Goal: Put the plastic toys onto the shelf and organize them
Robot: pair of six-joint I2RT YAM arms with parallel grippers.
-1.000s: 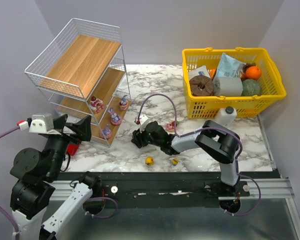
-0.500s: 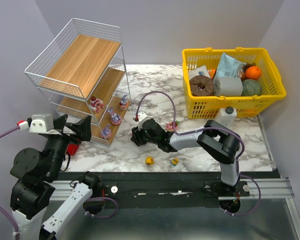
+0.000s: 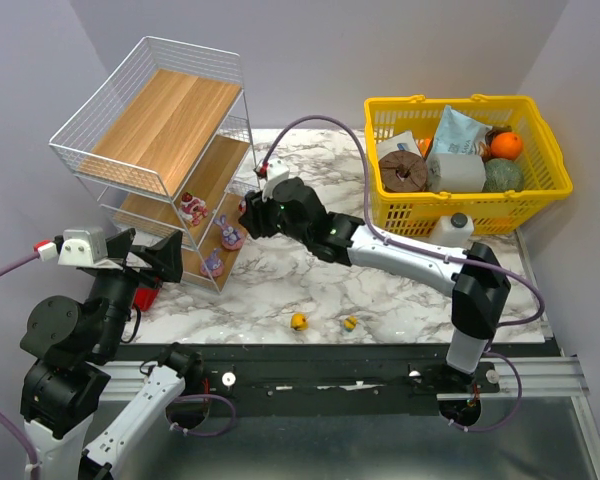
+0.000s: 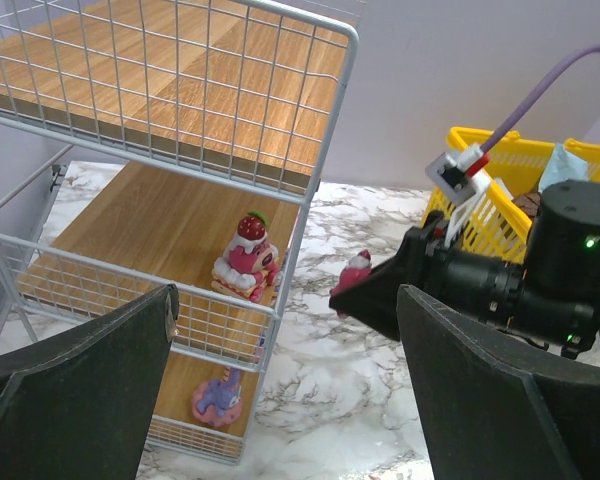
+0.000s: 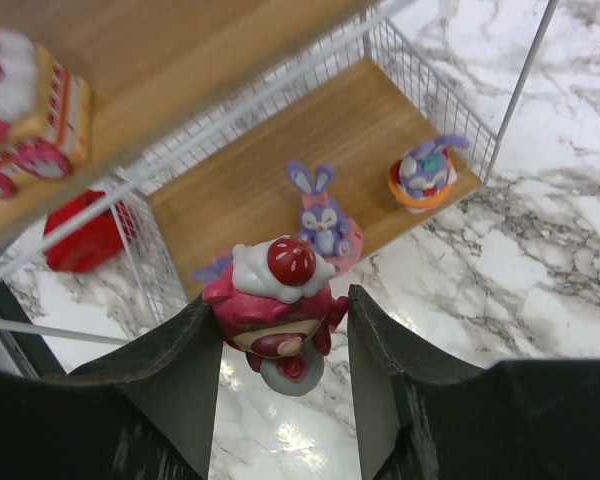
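My right gripper is shut on a pink-red figurine with white cream and a red berry on top. It holds the figurine in the air beside the right edge of the white wire shelf, at the lower tiers; the figurine also shows in the left wrist view. A pink cake figurine stands on the middle board. Purple bunnies stand on the bottom board. Two yellow ducks lie on the table near the front. My left gripper is open and empty in front of the shelf.
A yellow basket of groceries stands at the back right, with a white bottle in front of it. A red box-like thing lies by the shelf's front left corner, under my left arm. The table is white marble.
My right gripper has risen from the middle of the table and moved back and left to the shelf, carrying the pink-red figurine. The left arm has not moved.
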